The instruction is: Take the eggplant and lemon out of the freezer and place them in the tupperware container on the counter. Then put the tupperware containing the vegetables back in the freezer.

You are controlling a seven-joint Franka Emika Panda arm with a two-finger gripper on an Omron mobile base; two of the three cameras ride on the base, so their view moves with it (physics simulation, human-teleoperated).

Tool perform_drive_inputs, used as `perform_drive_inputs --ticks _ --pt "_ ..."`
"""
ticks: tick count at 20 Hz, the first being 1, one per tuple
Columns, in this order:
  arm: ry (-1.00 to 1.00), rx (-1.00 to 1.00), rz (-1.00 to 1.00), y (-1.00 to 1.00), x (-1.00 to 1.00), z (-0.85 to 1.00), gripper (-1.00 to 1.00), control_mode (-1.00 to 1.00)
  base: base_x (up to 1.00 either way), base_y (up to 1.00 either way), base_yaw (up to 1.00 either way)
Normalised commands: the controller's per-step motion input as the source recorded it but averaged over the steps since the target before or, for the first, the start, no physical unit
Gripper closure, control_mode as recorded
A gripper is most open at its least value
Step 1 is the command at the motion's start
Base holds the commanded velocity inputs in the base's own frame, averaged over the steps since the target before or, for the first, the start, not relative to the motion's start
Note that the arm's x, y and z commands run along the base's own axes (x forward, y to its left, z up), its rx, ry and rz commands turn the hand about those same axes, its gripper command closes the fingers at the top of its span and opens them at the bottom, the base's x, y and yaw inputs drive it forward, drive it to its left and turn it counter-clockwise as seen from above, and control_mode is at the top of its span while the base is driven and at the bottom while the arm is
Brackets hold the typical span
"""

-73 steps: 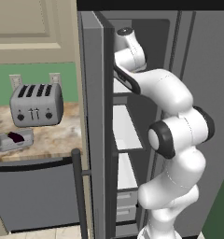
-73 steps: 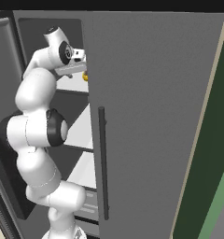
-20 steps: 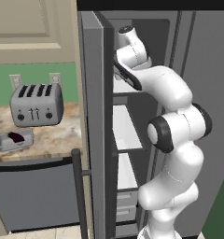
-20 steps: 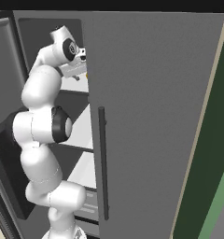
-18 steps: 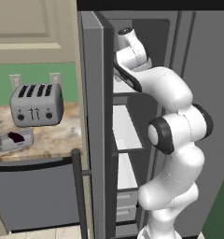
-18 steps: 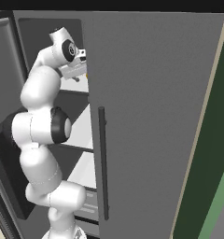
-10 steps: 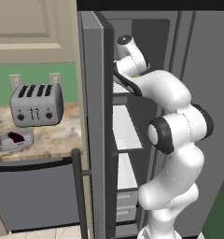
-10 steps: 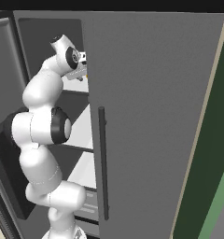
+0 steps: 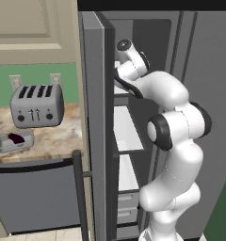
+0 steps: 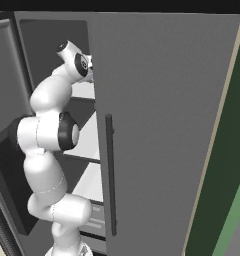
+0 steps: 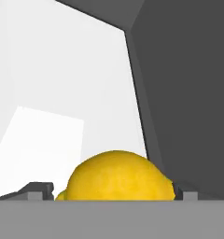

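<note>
The lemon point(image 11: 116, 175) lies on a white shelf high inside the freezer point(image 9: 126, 129), and in the hand view it sits right between my two finger tips. My gripper point(image 11: 111, 192) is open around it, one finger tip point(image 11: 39, 190) on each side, close to the lemon's ends. My arm point(image 9: 133, 66) reaches in past the freezer's open door point(image 9: 93, 117). The eggplant point(image 9: 15, 137) lies in the tupperware container point(image 9: 6, 143) on the counter point(image 9: 53, 136), left of the freezer.
A silver four-slot toaster point(image 9: 36, 106) stands behind the container. The wider grey door point(image 10: 157, 125) with its dark handle point(image 10: 110, 175) is shut to the right of the arm. The open door's long dark handle point(image 9: 79, 193) juts out low by the counter's edge.
My hand has come down inside the top of the freezer toward the shelf. The container and the eggplant have stayed put.
</note>
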Motion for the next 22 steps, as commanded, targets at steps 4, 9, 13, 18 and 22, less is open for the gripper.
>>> perform_drive_inputs --ticks 4,9,13,18,22 --pt "0.13 0.0 0.0 -0.24 0.31 -0.1 -1.0 -1.0 0.0 0.0 0.0" --pt "0.28 -0.06 0.0 -0.35 -0.01 -0.19 1.0 -1.0 0.0 0.0 0.0" --pt "0.28 -0.08 0.0 -0.24 0.0 -0.38 1.0 -1.0 0.0 0.0 0.0" --pt "0.11 -0.09 0.0 -0.15 0.0 -0.6 1.0 -1.0 0.0 0.0 0.0" --pt "-0.05 -0.06 0.0 -0.14 -0.13 -0.7 1.0 -1.0 0.0 0.0 0.0"
